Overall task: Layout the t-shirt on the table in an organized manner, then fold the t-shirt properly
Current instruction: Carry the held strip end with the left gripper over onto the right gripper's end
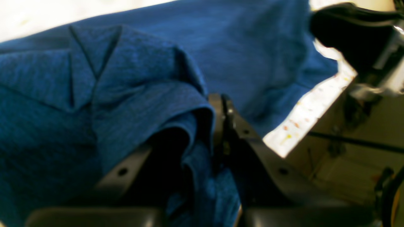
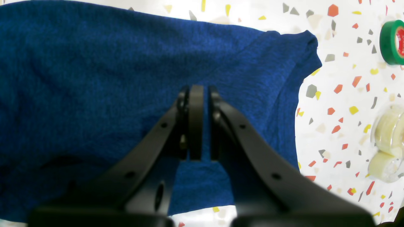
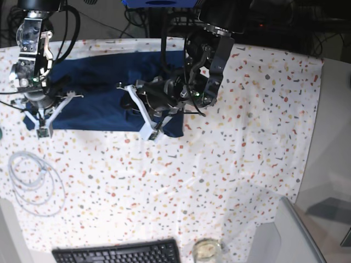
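Note:
The navy-blue t-shirt (image 3: 93,109) lies spread across the far left of the speckled table (image 3: 230,164). In the left wrist view, my left gripper (image 1: 221,101) is shut on a bunched fold of the t-shirt (image 1: 252,47), and fabric drapes over one finger. In the base view this gripper (image 3: 149,131) is at the shirt's near right corner. My right gripper (image 2: 200,91) is shut and empty above the t-shirt (image 2: 94,78) near its edge, with blue fabric showing in the thin gap. In the base view it (image 3: 41,129) is at the shirt's near left corner.
A green tape roll (image 2: 393,42) and clear tape rolls (image 2: 386,148) lie on the table (image 2: 341,94) beside the shirt's sleeve. A white cable coil (image 3: 33,181), a black keyboard (image 3: 118,253) and a small glass (image 3: 207,249) are at the near side. The table edge (image 1: 303,119) drops off past the shirt.

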Tool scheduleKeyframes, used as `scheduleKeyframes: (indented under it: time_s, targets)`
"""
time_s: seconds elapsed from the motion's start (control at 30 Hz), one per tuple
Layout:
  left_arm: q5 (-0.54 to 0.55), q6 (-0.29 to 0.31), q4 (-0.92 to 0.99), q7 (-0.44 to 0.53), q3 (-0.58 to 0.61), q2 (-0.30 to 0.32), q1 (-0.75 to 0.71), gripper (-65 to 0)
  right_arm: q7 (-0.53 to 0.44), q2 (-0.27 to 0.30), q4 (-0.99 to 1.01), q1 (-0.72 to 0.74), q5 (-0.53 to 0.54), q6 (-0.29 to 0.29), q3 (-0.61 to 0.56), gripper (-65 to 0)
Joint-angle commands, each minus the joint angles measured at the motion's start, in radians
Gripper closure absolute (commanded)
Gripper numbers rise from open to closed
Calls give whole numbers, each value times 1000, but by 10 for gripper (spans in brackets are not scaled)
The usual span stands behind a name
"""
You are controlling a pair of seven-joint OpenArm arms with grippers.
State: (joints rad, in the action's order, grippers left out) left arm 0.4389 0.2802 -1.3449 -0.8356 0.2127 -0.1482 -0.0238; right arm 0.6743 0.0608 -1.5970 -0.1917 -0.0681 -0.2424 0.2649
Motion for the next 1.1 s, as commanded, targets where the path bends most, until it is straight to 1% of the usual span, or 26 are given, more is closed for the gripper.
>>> scheduleKeyframes:
  time_s: [0.0,0.2,0.4,0.5,0.63,0.73,0.83,0.93,1.07]
  targets:
    - [16,6,-5,12,6,-9,18,0,-17,7,-21,14,1,8,4,-27]
    - [19,6,6,9,9,-9,35,0,-17,7,-21,14,3,8,4,-27]
    - [146,6,38,9,12,-9,58,0,-17,6,-21,16,3,8,4,-27]
    - [179,6,89,11,12,-9,77,0,-17,6,-21,16,3,8,3,-27]
    - [185,6,109,12,14,-9,92,0,-17,6,-21,16,1,8,3,-27]
    - [185,6,121,14,55,-9,100,0,-17,6,-21,16,1,8,3,-27]
    - [186,6,135,23,72,-9,114,0,-17,6,-21,16,1,8,3,-27]
    - [186,6,169,48,73,-9,120,0,-17,6,-21,18,1,8,3,-27]
    - [186,6,192,49,73,-9,121,0,-17,6,-21,18,1,8,3,-27]
